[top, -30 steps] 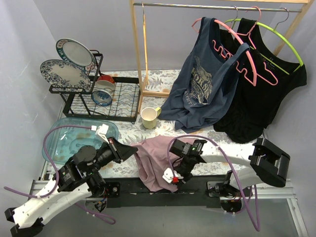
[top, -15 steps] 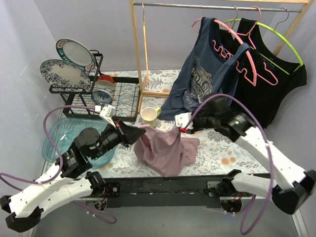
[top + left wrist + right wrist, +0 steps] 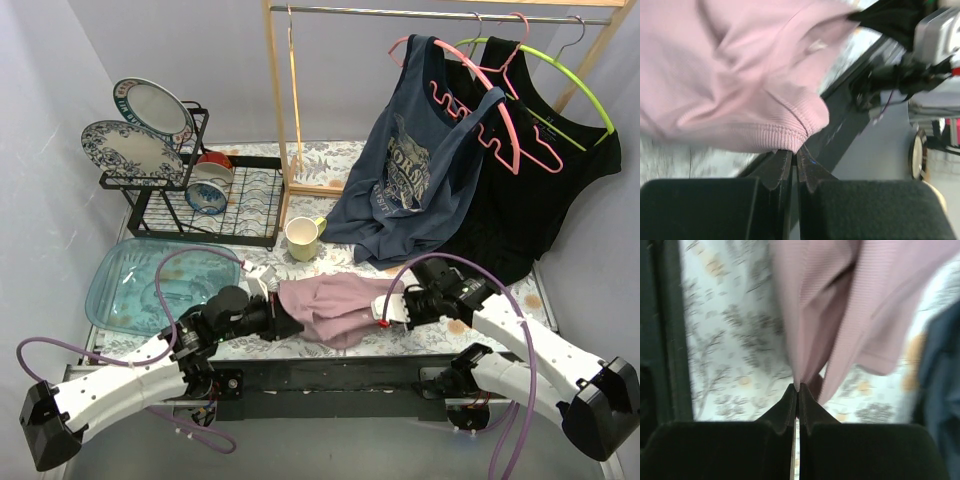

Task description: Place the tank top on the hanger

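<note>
The left pincer (image 3: 284, 326) is clamped on the ribbed hem of the tank top (image 3: 335, 308), which stretches from its tips across to the right pincer (image 3: 386, 311), likewise pinched shut on a fold; a cream mug (image 3: 302, 238) stands beyond both

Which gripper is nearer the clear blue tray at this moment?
Left. The left gripper, shut on the near-left edge of the tank top, sits just right of the tray. The right gripper pinches the top's opposite end, farther from the tray.
</note>
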### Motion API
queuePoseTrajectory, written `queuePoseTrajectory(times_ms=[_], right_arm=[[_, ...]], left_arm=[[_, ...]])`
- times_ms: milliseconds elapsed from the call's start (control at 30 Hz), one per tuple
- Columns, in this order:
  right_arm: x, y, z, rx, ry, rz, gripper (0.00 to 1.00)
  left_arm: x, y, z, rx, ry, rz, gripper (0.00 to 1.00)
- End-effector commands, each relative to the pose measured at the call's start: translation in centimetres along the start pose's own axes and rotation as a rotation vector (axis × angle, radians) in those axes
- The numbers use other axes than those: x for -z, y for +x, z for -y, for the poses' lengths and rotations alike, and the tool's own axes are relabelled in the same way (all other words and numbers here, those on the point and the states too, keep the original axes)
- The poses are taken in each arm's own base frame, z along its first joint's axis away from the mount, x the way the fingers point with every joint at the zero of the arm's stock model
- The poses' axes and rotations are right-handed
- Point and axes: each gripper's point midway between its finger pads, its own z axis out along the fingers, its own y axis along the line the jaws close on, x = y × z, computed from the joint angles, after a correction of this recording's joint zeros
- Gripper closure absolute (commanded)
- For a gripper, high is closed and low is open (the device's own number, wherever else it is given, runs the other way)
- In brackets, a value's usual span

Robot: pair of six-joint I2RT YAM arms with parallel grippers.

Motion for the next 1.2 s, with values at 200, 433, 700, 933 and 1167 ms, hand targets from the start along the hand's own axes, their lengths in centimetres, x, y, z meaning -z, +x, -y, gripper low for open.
queuePoseTrajectory(times_ms=[200,433,700,933,1167], right_arm=[[0.5,-0.2,-3.1,-0.012,-0.105,0.036,0.85],[3.6,-3.5,-1.0,-0.013,-0.073,0.124,0.56],[8.4,-10.8,6.6,-0.086,0.109,0.347,0.51],[12.8,-14.6,16.3,-0.43,0.366,0.466,0.45],[14.0,-15.0,16.6,-0.552,0.204,0.627,0.01]], left_arm=[[1.5,5.6,0.4,0.272,0.018,-0.269,1.0],[1.0,5.3,1.1,0.258,0.003,-0.311,0.43],[4.4,-1.4,5.9,0.042,0.069,-0.119,0.27],[7.0,-14.5,9.0,-0.226,-0.061,0.349,0.07],[3.9,-27.4,11.8,-0.286,-0.247,0.615,0.02]])
